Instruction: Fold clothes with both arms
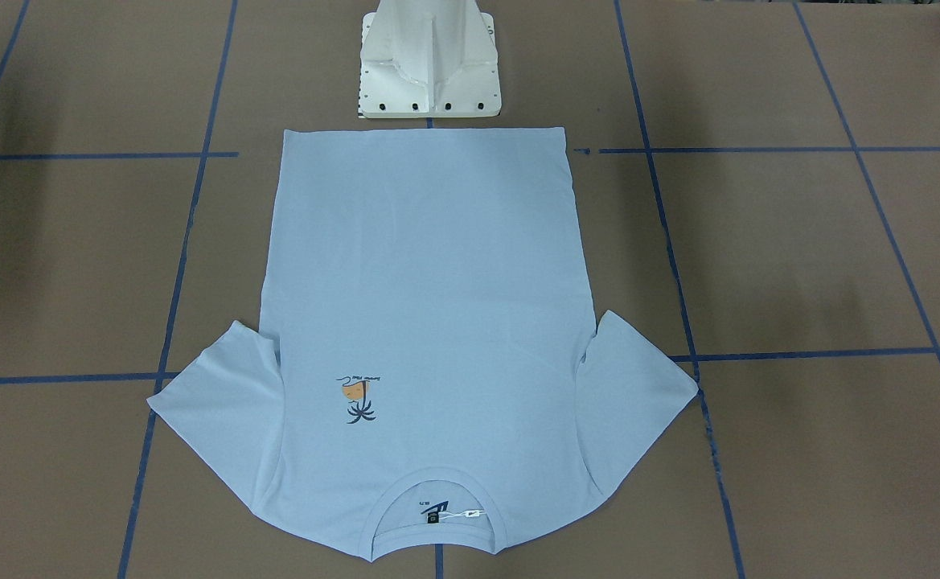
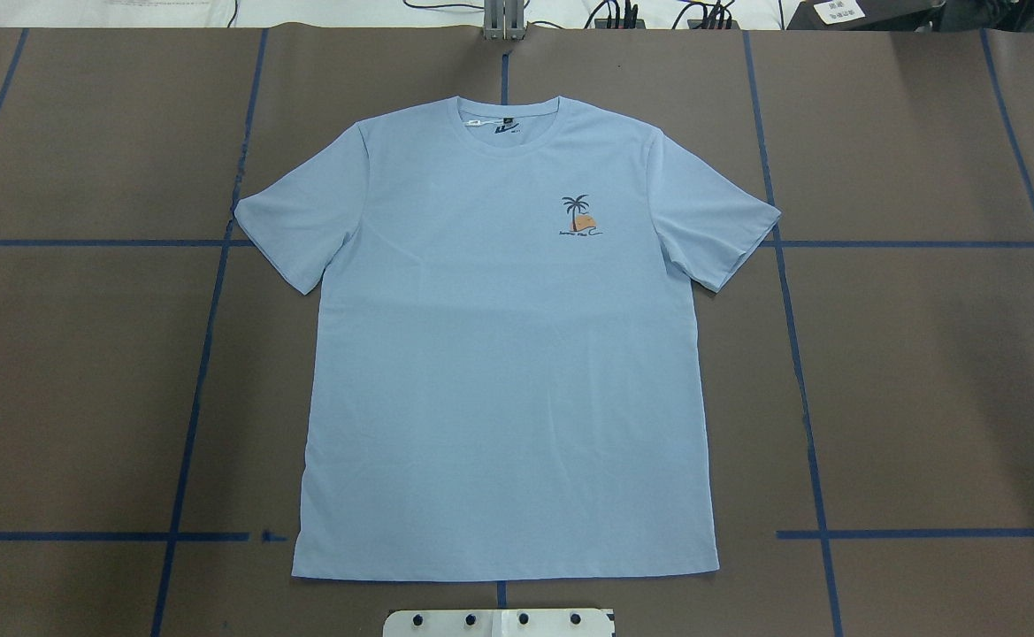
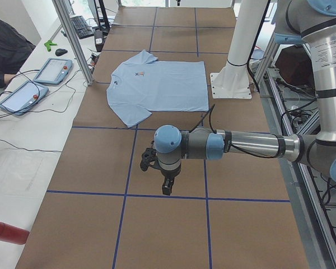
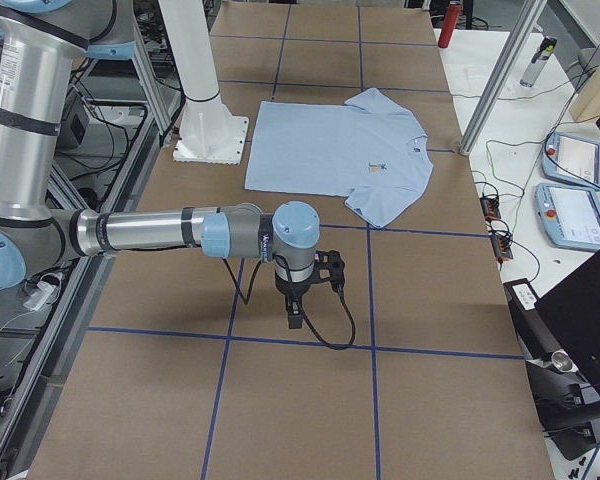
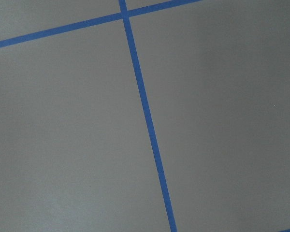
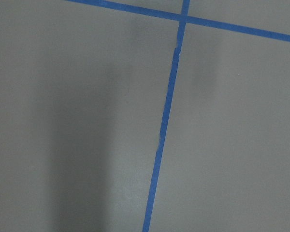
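Note:
The clothes are one pale blue T-shirt (image 2: 499,372) lying flat and face up in the middle of the table, sleeves spread. Its collar points away from the robot and its hem lies by the pedestal (image 1: 429,305) (image 3: 157,84) (image 4: 330,150). The palm print (image 2: 580,215) is on the chest. My left gripper (image 3: 166,188) hangs over bare table well off the shirt's left sleeve, and I cannot tell if it is open. My right gripper (image 4: 293,318) hangs over bare table off the other sleeve, state also unclear. Both wrist views show only brown table and blue tape.
The white pedestal base (image 1: 429,64) stands at the shirt's hem. Blue tape lines (image 2: 207,336) grid the brown table. Teach pendants (image 3: 53,71) (image 4: 580,155), a red bottle (image 3: 8,231), metal posts (image 3: 73,39) and a person's dark sleeve (image 3: 5,50) line the far bench.

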Action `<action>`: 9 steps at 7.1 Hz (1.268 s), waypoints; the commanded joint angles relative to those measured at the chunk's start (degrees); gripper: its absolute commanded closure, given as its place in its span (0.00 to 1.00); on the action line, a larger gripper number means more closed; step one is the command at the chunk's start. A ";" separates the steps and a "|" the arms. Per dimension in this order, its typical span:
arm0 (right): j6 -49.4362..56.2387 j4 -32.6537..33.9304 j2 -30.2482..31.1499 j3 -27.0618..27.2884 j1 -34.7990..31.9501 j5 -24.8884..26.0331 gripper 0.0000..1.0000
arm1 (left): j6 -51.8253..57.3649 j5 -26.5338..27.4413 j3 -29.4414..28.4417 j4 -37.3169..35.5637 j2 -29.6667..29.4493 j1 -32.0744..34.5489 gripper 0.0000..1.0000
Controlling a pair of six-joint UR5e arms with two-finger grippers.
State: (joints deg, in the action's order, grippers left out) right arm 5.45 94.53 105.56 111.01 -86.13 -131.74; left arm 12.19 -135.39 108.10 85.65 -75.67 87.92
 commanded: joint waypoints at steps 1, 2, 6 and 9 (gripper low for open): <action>-0.09 -0.05 -0.09 0.09 0.09 -0.01 0.00 | 0.47 -0.05 0.52 0.22 -0.17 0.05 0.00; -0.09 -0.05 -0.53 0.17 0.09 -0.01 0.00 | 0.30 -0.13 1.40 0.22 -0.09 0.05 0.00; -0.70 -0.05 -7.54 0.00 1.40 -0.62 0.00 | 0.29 0.48 3.00 3.88 -2.01 -0.12 0.00; -0.70 -0.57 -17.38 -0.35 2.28 -0.36 0.00 | 0.56 5.14 4.48 11.70 -4.40 0.05 0.00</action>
State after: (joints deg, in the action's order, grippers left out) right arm 4.75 94.31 91.91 110.72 -84.03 -132.14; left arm 12.61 -131.66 111.98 93.68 -79.85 87.90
